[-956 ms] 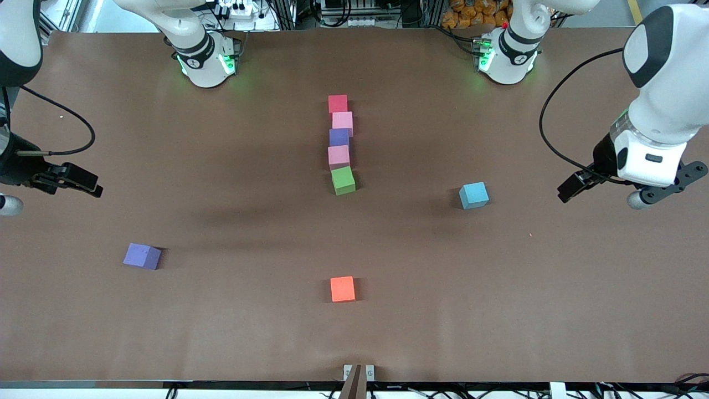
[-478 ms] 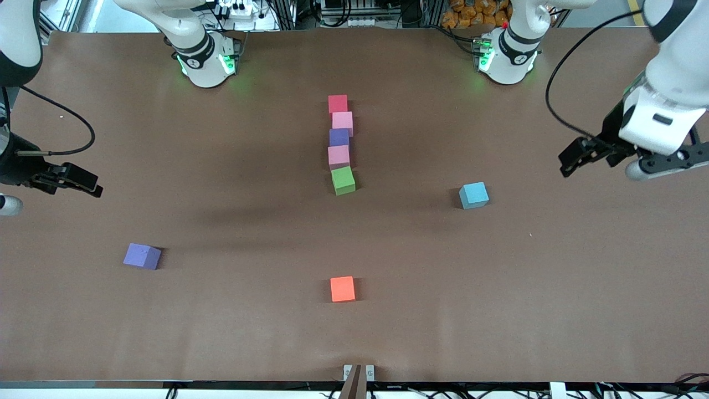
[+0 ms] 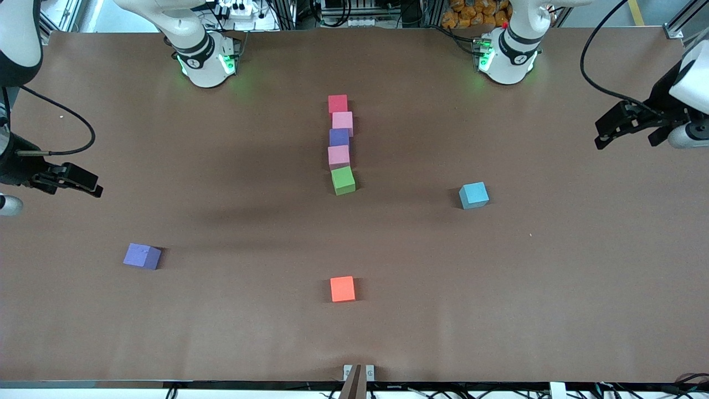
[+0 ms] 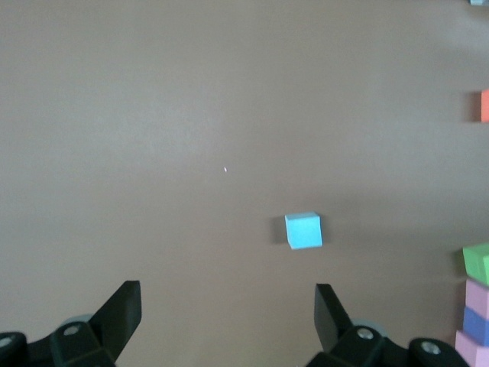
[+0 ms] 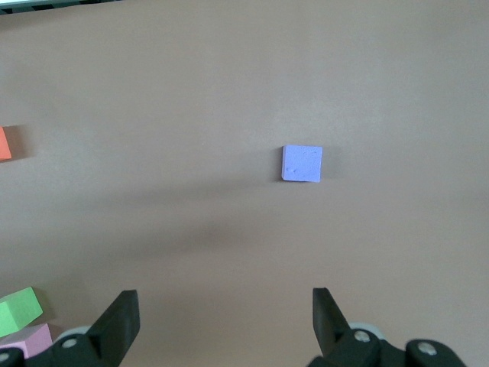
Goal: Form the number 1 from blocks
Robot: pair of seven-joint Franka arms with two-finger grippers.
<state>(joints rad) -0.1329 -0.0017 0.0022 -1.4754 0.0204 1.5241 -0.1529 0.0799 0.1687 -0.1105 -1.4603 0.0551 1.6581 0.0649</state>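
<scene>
Five blocks lie in a straight column mid-table: red (image 3: 338,103) nearest the bases, then pink (image 3: 342,121), purple (image 3: 339,137), pink (image 3: 338,156) and a slightly turned green one (image 3: 343,180). My left gripper (image 3: 626,138) hangs open and empty over the table's edge at the left arm's end. In the left wrist view the left gripper (image 4: 228,306) shows the light blue cube on the table below, between its open fingers, with the green block (image 4: 477,261) at the frame's edge. My right gripper (image 3: 77,183) waits open and empty at the right arm's end; in its own view the right gripper (image 5: 225,313) holds nothing.
Three loose cubes lie apart from the column. A light blue cube (image 3: 473,195) sits toward the left arm's end, a purple cube (image 3: 142,256) toward the right arm's end, and an orange cube (image 3: 342,288) nearer the front camera. The brown table (image 3: 498,288) has wide bare stretches between them.
The left arm has drawn back from near the light blue cube toward its own end of the table and its base side. The right arm and all cubes have not moved.
</scene>
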